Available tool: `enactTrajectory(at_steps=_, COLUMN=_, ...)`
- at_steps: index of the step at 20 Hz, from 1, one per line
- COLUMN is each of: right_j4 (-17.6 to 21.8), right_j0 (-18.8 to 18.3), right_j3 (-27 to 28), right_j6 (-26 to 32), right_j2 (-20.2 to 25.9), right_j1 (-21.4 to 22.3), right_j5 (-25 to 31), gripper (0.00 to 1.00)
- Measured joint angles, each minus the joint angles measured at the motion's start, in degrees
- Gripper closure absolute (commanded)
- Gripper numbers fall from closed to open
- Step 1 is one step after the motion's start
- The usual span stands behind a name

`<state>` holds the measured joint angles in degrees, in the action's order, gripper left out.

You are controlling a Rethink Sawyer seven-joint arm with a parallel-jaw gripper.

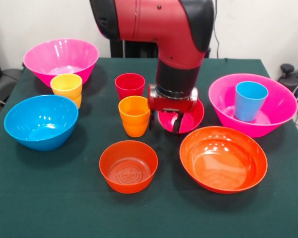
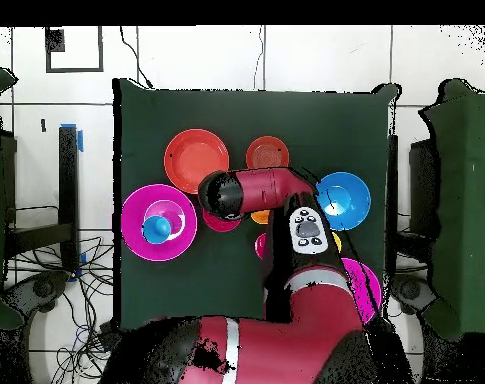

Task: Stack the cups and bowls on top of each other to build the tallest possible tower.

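Crimson bowl [image 1: 187, 119] straddled at its rim by the pincer [image 1: 164, 120].
Not yet gripped, by the look of it, one finger inside and one outside, for lifting. Scattered loose across the green table [image 1: 49, 198]: most cups and bowls, with the blue cup [image 1: 249, 100] alone nested, in a pink bowl [image 1: 280, 106].

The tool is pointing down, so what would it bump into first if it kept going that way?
Most likely the small crimson bowl. The tool hangs right over it, fingertips about at its rim, though the exact depth is hard to judge.
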<state>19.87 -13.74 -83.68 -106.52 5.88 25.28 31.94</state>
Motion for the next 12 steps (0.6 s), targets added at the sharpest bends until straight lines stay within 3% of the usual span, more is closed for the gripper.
enactTrajectory(at_steps=5, right_j4=0.0, right_j0=-2.0, right_j3=-1.9, right_j6=0.0, right_j2=2.0, right_j1=3.8, right_j5=4.0, gripper=0.00)
enactTrajectory(at_steps=12, right_j4=1.3, right_j0=-3.3, right_j3=-2.7, right_j6=0.0, right_j2=3.2, right_j1=6.0, right_j5=5.1, gripper=0.00)
